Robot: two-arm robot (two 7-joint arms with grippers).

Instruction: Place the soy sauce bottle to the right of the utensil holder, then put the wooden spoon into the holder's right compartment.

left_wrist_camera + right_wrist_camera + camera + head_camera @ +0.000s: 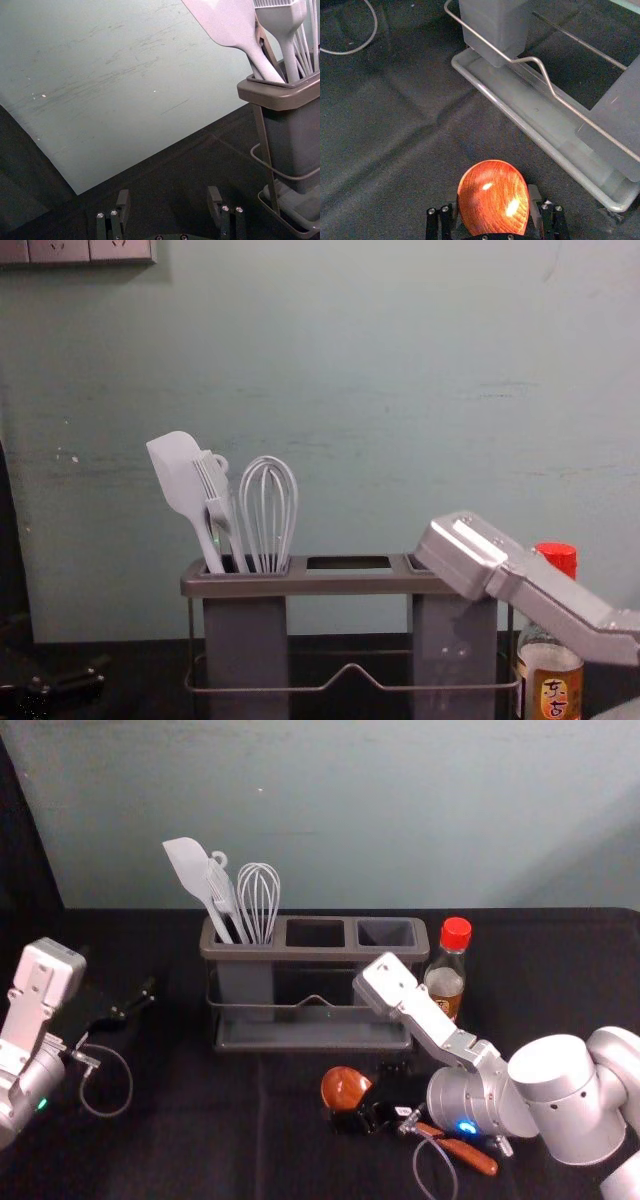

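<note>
Straddling the wooden spoon [492,197] near its bowl [345,1088], the right gripper [493,200] gapes, likely sparing the handle [468,1154] for insertion; the left gripper [168,192], spread empty, sits left of the holder [315,955].

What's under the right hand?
The spoon. In the right wrist view its bowl sits between the open fingers. In the head view, bowl and handle end show; the hand covers the neck.

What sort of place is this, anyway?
Probably a robot test station rather than a home kitchen: two robot arms reach over wrinkled black cloth, where a utensil holder stands before a scuffed wall.
</note>
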